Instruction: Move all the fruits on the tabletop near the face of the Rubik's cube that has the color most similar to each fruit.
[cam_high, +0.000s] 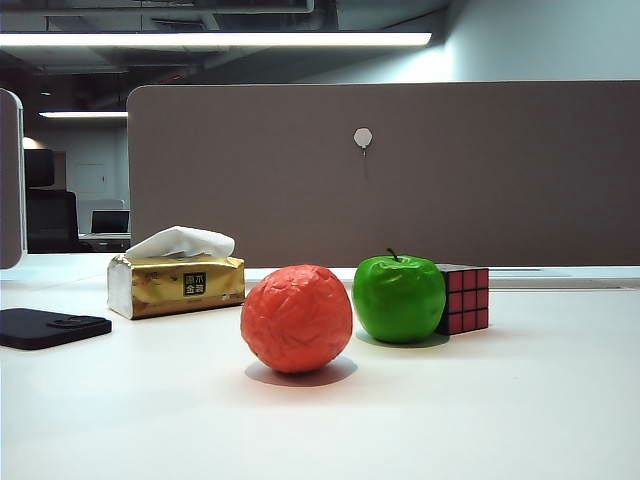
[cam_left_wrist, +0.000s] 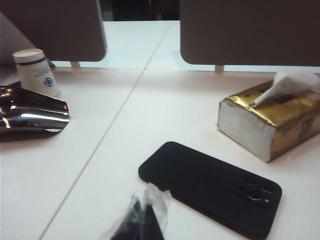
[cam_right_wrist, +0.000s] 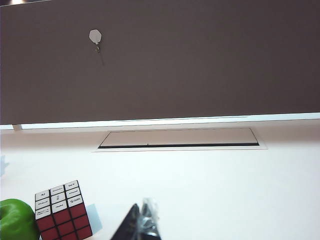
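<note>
Left claw (cam_left_wrist: 142, 220): only the tips show at the edge of its wrist view, wrapped in clear film and lying close together; the claw is empty, and nothing appears between them. It hangs over the surface (cam_high: 500, 400) beside a black phone (cam_left_wrist: 210, 187), with a gold tissue box (cam_left_wrist: 272, 122) beyond.

Orange ball (cam_high: 296, 318): wrinkled skin, resting free near centre, at about 8 o'clock from the apple and just beside it.

Apple (cam_high: 399, 298): glossy green, dark stem, touching or nearly touching the cube, at the cube's 9 o'clock.

Cube (cam_high: 464, 298): red-pink face towards the exterior camera; white face on top in the right wrist view. No green face is visible.

Right claw (cam_right_wrist: 142, 222): tips alone visible, close together, empty as far as can be seen, above bare surface near the cube.

Step in hand: judged as the start, with neither fruit held. Next move calls for a claw to open, descend on the ball and carry it round to 6 o'clock of the cube.
</note>
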